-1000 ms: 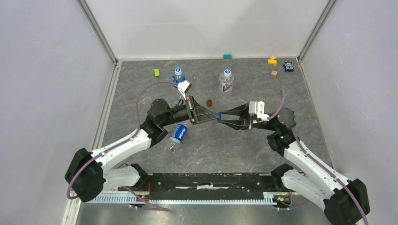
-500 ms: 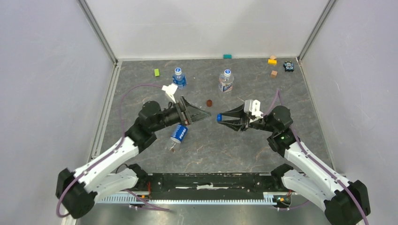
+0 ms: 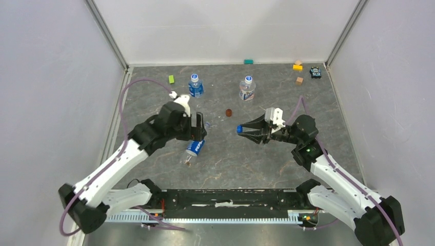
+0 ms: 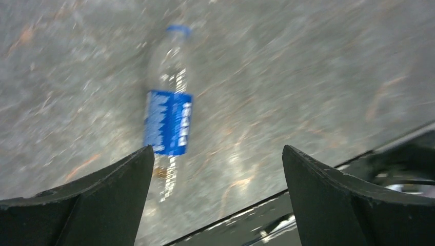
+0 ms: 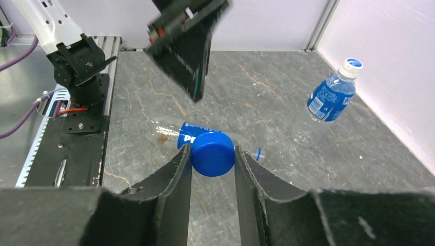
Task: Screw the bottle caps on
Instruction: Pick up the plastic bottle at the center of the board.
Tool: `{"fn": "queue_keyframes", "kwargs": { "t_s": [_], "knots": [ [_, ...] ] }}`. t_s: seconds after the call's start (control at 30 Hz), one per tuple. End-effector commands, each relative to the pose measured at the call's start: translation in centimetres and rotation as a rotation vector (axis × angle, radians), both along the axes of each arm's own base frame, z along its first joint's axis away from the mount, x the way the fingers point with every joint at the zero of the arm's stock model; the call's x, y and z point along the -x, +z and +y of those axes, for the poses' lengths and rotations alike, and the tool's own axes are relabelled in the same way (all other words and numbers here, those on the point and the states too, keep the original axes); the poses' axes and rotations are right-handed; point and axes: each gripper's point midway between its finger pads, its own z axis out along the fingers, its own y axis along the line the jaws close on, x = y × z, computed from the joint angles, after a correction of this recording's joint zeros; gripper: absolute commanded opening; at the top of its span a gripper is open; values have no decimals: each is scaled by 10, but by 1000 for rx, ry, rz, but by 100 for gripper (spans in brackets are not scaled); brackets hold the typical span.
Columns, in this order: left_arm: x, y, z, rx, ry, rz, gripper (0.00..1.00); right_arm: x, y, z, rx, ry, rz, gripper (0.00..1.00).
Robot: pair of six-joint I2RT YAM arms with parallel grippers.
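Over the lying bottle (image 4: 168, 123) your left gripper (image 4: 218, 151) hangs wide open and empty, while your right gripper (image 5: 213, 149) pinches the blue cap (image 5: 212, 154) tight.

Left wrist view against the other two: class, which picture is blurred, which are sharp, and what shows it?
Left wrist view: motion-blurred, with the label of the lying bottle and the veining of the table smeared. Right wrist view: sharp on the blue cap. Top external view: evenly lit and crisp, both standing bottles clear.

cap (image 5: 213, 154): smooth blue plast. | bottle (image 5: 328, 100): clear glossy plast. | table (image 3: 246, 164): matt grey, stone-look
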Motion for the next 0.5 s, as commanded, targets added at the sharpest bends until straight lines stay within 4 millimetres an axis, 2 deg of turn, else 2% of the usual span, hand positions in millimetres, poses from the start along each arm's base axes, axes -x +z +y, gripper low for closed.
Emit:
{"fn": "queue_keyframes", "kwargs": {
  "t_s": [0.0,0.2,0.27,0.47],
  "knots": [
    [4,-59,33,-354,-44,165,100,-2,19,-3,-13,-27,-39,0],
    [-10,-102,29,-521,-47,249,99,-1,12,-7,12,-42,-46,0],
    [-14,-116,26,-551,-49,257,95,-1,10,-8,19,-46,-46,0],
    [-19,-153,19,-599,-62,316,91,-2,5,-9,34,-52,-50,0]
  ]
}}
